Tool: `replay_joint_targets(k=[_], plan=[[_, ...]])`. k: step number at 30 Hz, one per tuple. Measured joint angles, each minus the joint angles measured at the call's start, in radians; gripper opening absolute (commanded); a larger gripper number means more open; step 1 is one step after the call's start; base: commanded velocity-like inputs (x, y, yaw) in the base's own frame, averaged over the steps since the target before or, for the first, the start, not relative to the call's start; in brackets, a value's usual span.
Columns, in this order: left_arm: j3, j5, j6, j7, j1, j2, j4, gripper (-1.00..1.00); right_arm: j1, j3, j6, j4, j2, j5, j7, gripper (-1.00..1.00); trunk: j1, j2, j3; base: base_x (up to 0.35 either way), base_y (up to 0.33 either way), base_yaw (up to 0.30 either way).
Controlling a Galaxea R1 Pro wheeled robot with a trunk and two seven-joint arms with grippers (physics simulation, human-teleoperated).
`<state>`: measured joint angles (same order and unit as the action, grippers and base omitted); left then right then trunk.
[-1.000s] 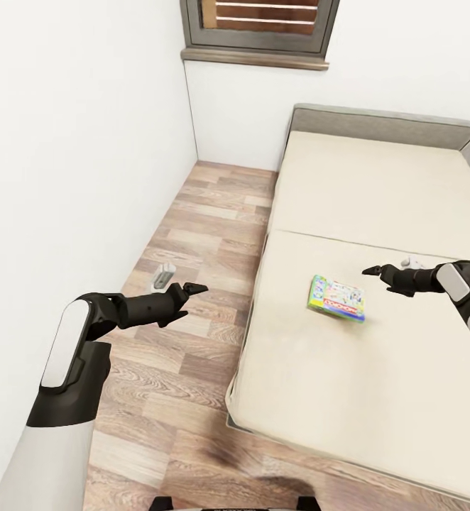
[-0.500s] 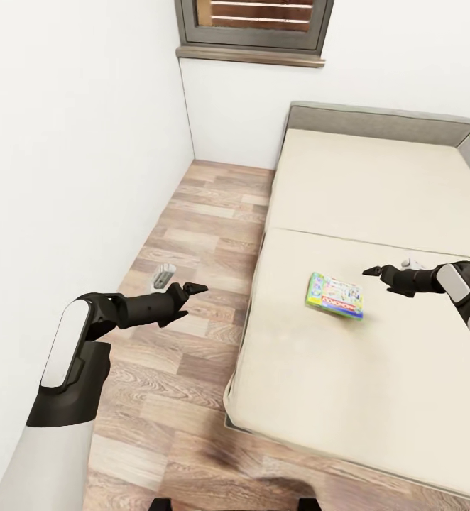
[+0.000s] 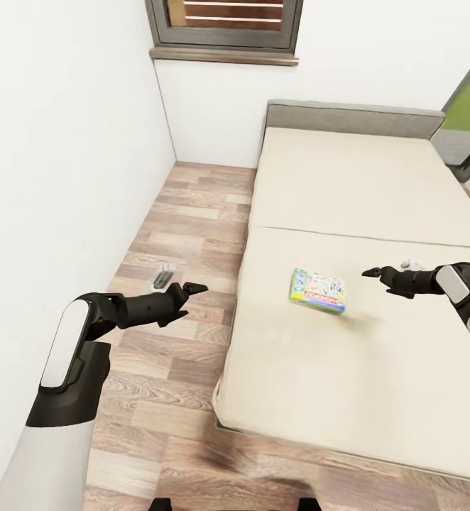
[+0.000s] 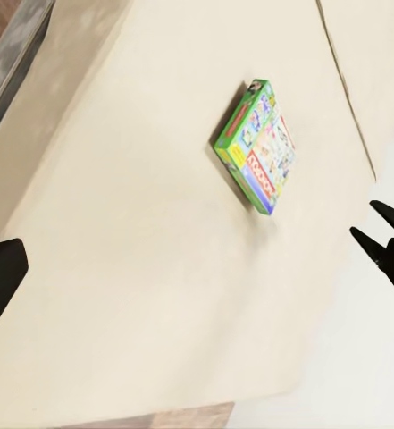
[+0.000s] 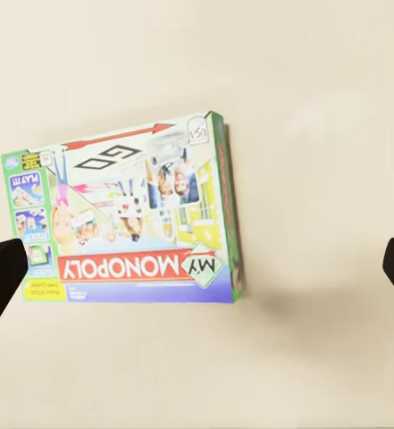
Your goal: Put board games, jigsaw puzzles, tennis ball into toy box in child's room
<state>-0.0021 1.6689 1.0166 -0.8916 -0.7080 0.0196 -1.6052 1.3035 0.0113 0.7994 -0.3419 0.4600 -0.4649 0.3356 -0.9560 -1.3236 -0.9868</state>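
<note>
On the bed my empty, open right claw sits nearer the Monopoly box; left claw looks open too, probably.

You see a green-edged Monopoly box with red title band, on a plain beige bed; grey headboard, brown wood-plank floor, white walls.

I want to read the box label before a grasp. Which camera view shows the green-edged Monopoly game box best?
The right wrist view: the flat green-edged Monopoly game box appears large there, its printed lid readable. The head view shows it small on the beige bed; the left wrist view shows it small and at a slant.
</note>
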Motion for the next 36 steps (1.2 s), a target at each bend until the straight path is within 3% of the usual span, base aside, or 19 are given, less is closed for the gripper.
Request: replay_joint_targets(k=[23, 29, 36], plan=[[0.001, 0.000, 0.000, 0.000, 0.000, 0.000, 0.000, 1.00, 0.000, 0.001, 0.002, 0.000, 0.001, -0.003, 0.007, 1.00, -0.080, -0.147, -0.066, 0.000, 0.000, -0.019], [0.001, 0.000, 0.000, 0.000, 0.000, 0.000, 0.000, 1.00, -0.001, 0.000, 0.001, 0.000, 0.001, -0.002, 0.053, 1.00, -0.103, -0.189, -0.085, 0.000, 0.000, -0.001], [0.001, 0.000, 0.000, 0.000, 0.000, -0.001, 0.000, 1.00, -0.001, -0.002, -0.002, 0.000, 0.000, 0.000, 0.141, 1.00, -0.104, -0.189, -0.085, 0.000, 0.000, 0.000]])
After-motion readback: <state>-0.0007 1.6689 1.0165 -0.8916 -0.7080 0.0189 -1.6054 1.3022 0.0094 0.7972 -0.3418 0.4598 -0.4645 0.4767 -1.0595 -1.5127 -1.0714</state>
